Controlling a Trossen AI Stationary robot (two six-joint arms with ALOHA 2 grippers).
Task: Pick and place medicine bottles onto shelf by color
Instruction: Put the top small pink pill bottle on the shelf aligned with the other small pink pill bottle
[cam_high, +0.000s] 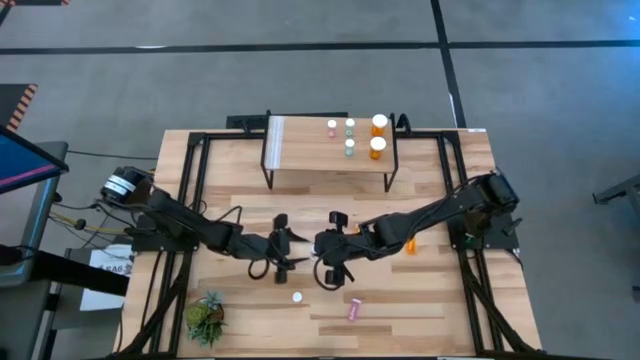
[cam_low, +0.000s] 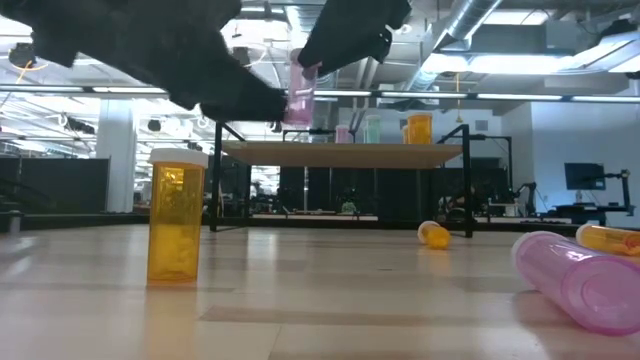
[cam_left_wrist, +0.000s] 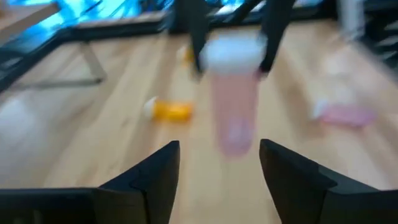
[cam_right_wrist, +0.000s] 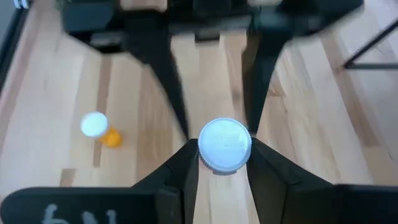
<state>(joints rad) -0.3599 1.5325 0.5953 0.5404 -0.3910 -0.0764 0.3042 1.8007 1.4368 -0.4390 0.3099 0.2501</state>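
Pink bottle (cam_right_wrist: 224, 145) hung upright above mid-table, its white cap pinched by your right gripper (cam_right_wrist: 224, 155); your left gripper (cam_left_wrist: 219, 165) stood spread just beside it. You needed a firm pinch before carrying it to the shelf (cam_high: 300, 150).

We see the right hand (cam_high: 322, 247) and left hand (cam_high: 297, 248) facing each other mid-surface, a bottle (cam_right_wrist: 224, 144) between the right fingers. The shelf (cam_high: 300, 148) stands beyond the hands, five bottles (cam_high: 350, 135) on it. Nearer than the hands, one bottle (cam_high: 297, 297) stands, another (cam_high: 354, 310) lies; the plant (cam_high: 205, 317) sits nearer, beside the left arm.
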